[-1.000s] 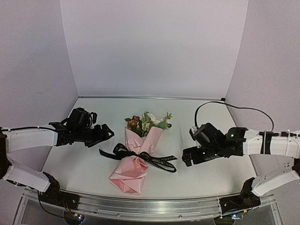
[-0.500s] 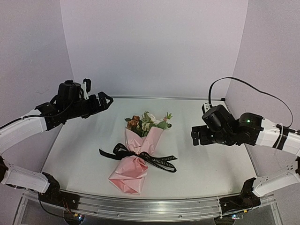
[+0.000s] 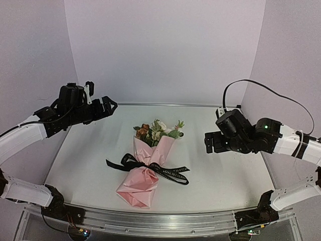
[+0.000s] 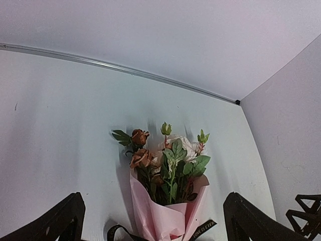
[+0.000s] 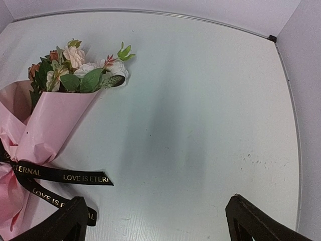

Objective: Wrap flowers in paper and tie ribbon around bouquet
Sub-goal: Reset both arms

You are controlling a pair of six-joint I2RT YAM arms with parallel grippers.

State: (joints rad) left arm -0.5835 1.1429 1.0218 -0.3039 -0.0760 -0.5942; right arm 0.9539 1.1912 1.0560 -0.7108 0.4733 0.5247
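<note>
Pink paper (image 3: 142,187) forms a cone around the flowers (image 3: 158,131), and the bouquet (image 3: 150,150) lies on its side near the middle of the bench (image 3: 225,175), with its blooms toward the far wall and its crumpled foot toward the near edge. A black ribbon (image 3: 170,173) with small lettering crosses the cone at its waist, and its tails run out flat on the bench to either side. It looks tied, though how tight the knot is cannot be told. The left arm (image 3: 30,135) and right arm (image 3: 281,141) hang raised on either side, well apart from the bouquet. Both sets of jaws are spread wide with nothing between them. The work looks done or very nearly so, and the main risk from here is probably disturbing it. A low pass by either arm could snag a loose ribbon tail and drag the whole bundle or pull the knot slack. A slack knot would let the thin paper spring open along its creases, above all at the bunched foot. The cream, pink and rust blooms sit full above the paper's rim with green leaves fanned out. They look light and easily crushed if pressed.
</note>
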